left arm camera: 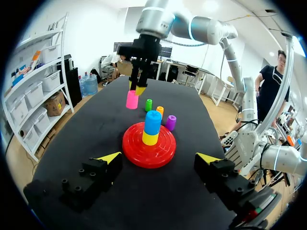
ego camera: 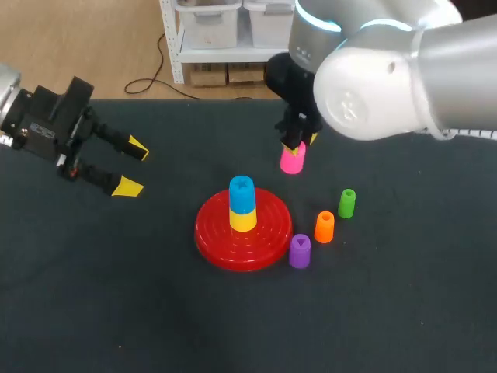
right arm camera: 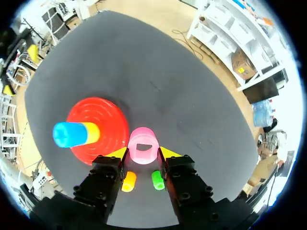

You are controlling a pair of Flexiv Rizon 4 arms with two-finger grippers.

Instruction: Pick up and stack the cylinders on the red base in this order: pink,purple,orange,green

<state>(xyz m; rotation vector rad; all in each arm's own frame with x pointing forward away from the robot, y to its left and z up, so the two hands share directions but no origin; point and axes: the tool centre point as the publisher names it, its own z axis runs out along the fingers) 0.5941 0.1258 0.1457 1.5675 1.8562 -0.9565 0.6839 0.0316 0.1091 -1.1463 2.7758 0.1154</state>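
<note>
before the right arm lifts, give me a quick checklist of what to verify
1. Right claw on the pink cylinder: ok, both tips appear to touch it.
2. Stack top free: ok, blue cylinder on yellow cylinder on the red base.
3. Purple cylinder, orange cylinder and green cylinder upright beside the base: ok.
4. Left claw away from the base: ok, open.
5. Pink off the table: ok.
</note>
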